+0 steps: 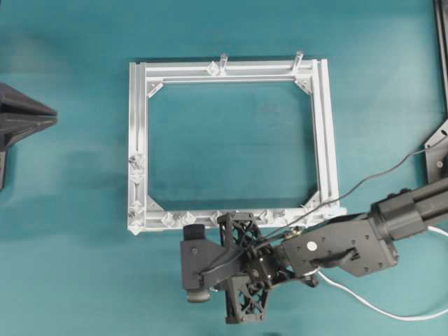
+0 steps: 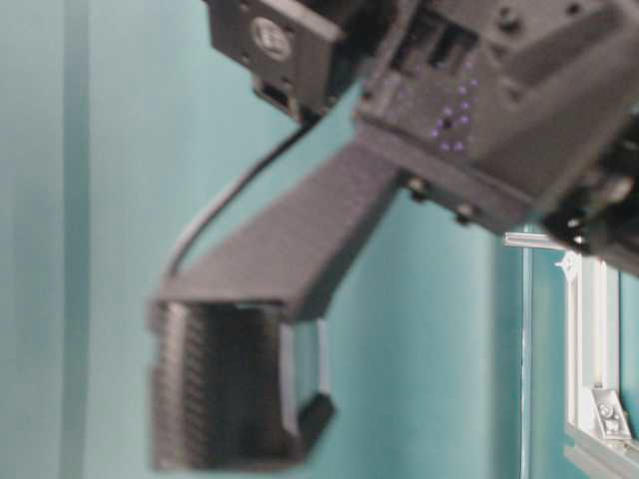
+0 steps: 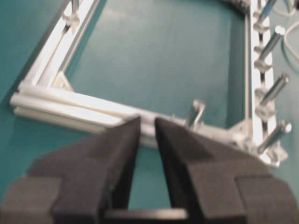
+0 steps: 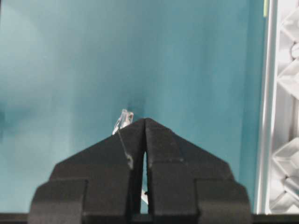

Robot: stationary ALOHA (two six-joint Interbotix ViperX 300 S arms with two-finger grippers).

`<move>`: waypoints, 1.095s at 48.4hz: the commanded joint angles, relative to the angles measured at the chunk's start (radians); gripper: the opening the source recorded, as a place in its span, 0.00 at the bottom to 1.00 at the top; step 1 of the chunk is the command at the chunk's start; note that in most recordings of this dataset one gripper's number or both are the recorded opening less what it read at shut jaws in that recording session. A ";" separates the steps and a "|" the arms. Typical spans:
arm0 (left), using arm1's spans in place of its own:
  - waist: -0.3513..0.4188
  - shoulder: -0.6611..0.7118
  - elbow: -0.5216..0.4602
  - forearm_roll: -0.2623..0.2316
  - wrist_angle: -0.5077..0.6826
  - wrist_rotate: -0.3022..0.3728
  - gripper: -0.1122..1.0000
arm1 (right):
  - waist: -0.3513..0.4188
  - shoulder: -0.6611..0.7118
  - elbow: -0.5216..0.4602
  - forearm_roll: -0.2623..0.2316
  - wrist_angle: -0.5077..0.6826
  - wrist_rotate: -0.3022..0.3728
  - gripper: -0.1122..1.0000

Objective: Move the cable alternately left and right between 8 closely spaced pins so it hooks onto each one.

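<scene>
In the right wrist view my right gripper (image 4: 145, 122) is shut on the cable, and its clear plug (image 4: 123, 119) pokes out just left of the fingertips above bare teal table. From overhead, the white cable (image 1: 378, 308) trails off to the right behind the right wrist (image 1: 336, 245), which hovers just outside the near rail of the silver frame (image 1: 140, 126). Translucent pins (image 1: 169, 218) line that near rail. My left gripper (image 3: 147, 120) is slightly open with nothing between its fingers, and it faces the frame's left rail (image 3: 70, 105). More pins (image 3: 273, 88) stand along the rail to its right.
Two taller grey posts (image 1: 224, 61) rise from the frame's far rail. The left arm's dark fingers (image 1: 31, 115) sit at the table's left edge, clear of the frame. A black arm wire (image 1: 378, 175) crosses the frame's near right corner.
</scene>
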 commanded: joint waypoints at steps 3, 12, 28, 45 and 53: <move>0.020 -0.049 0.012 0.012 -0.008 0.002 0.35 | 0.009 0.002 -0.049 0.002 0.058 0.003 0.24; 0.041 -0.055 0.018 0.017 -0.020 0.025 0.34 | 0.021 0.032 -0.075 0.002 0.094 0.005 0.55; 0.043 -0.103 0.029 0.012 -0.011 0.012 0.34 | 0.041 0.058 -0.087 0.015 0.089 0.055 0.54; 0.043 -0.156 0.048 0.012 -0.011 0.011 0.34 | 0.049 0.071 -0.097 0.025 0.077 0.064 0.54; 0.043 -0.156 0.048 0.014 -0.011 0.011 0.34 | 0.051 0.100 -0.098 0.028 0.063 0.064 0.54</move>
